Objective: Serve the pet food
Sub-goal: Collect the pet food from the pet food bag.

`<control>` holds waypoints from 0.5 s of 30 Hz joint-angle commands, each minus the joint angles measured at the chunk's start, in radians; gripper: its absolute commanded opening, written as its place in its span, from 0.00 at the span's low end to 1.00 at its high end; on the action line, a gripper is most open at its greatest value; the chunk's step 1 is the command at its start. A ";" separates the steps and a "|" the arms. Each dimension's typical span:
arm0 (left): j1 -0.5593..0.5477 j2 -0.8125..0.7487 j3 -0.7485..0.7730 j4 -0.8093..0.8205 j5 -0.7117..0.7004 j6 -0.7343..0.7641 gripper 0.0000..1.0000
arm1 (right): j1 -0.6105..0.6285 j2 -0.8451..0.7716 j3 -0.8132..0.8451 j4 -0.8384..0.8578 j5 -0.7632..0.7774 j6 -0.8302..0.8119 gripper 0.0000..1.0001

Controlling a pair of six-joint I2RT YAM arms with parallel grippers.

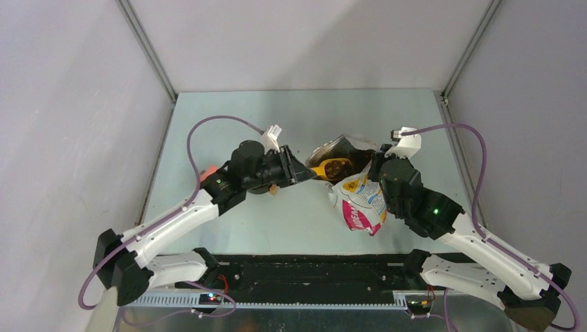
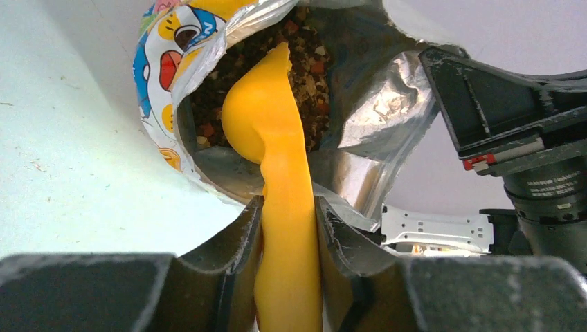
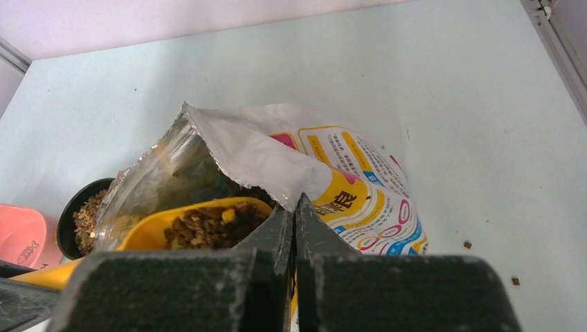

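Yellow plastic stands out from above: the scoop (image 1: 325,168) reaches into the open mouth of the bag (image 1: 361,204), which lies on the desk (image 1: 277,228). The left pincer (image 1: 304,173) is at the handle end and the right pincer (image 1: 374,164) at the bag's upper edge. From the left wrist, the left pincer is closed narrow on the scoop's handle, one finger pressed to either side. The pet food (image 2: 304,62) lies ahead of it, a brown granular mass deep in the foil-lined bag, around and beyond the scoop's bowl. From the right wrist, the right pincer is pinched fully together on the bag's lip and holds the mouth up. The scoop's bowl sits just to its left, inside the mouth and heaped with kibble. Further left a black dish (image 3: 83,214), next to a pink container (image 3: 21,235), already has some kibble in it. I judge the serving to be about midway — a load is in the scoop, but it is not yet lifted clear of the bag or tipped into the dish.
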 commanded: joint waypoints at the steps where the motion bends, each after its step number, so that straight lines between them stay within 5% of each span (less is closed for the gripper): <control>1: 0.024 -0.093 -0.011 0.059 -0.049 0.003 0.00 | 0.003 -0.032 0.027 0.106 0.017 0.002 0.00; 15: 0.048 -0.158 -0.061 0.128 -0.036 0.014 0.00 | 0.003 -0.025 0.027 0.110 0.025 -0.004 0.00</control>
